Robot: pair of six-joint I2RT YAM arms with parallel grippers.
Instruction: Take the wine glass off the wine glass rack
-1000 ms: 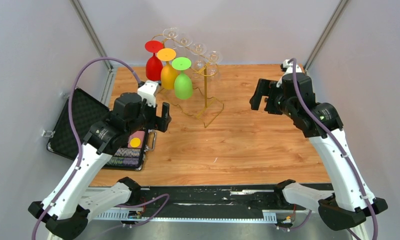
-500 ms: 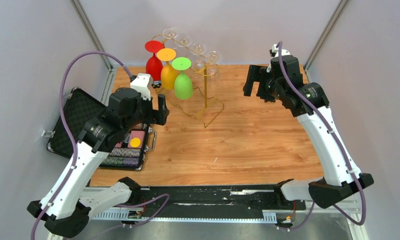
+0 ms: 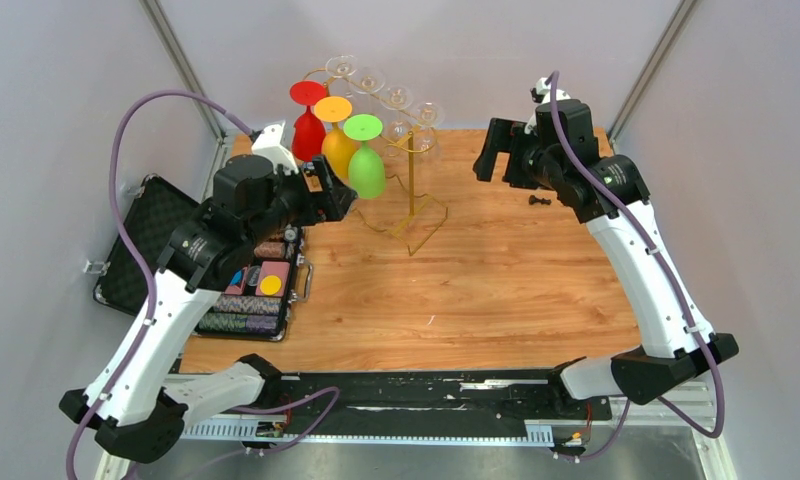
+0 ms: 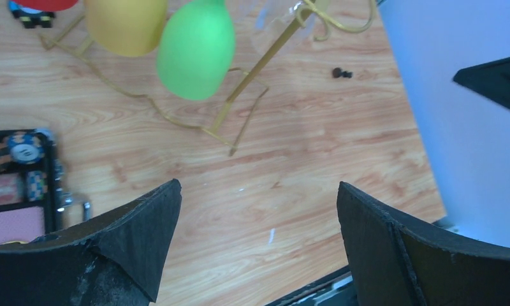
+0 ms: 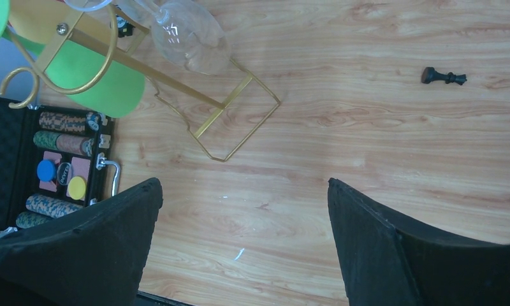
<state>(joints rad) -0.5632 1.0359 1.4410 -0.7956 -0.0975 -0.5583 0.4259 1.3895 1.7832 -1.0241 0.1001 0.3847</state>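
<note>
The gold wire wine glass rack [image 3: 413, 185] stands at the back middle of the table. Upside down from its arms hang a red wine glass [image 3: 308, 130], a yellow one [image 3: 336, 148], a green one [image 3: 366, 172] and several clear ones [image 3: 421, 125]. My left gripper [image 3: 334, 200] is open, just left of the green glass and apart from it. The left wrist view has the green glass [image 4: 195, 51] and the rack post [image 4: 249, 76] ahead of the empty left gripper [image 4: 259, 191]. My right gripper [image 3: 496, 162] is open to the right of the clear glasses. A clear glass [image 5: 192, 38] shows in its view.
An open black case of poker chips [image 3: 246, 290] lies at the table's left edge, under my left arm. A small black chess piece [image 3: 539, 201] lies on the wood at the back right, below my right arm. Grey walls close in the back and sides.
My left gripper has risen and swung toward the green glass. My right gripper has moved back and to the left, toward the clear glasses. Both stay open.
</note>
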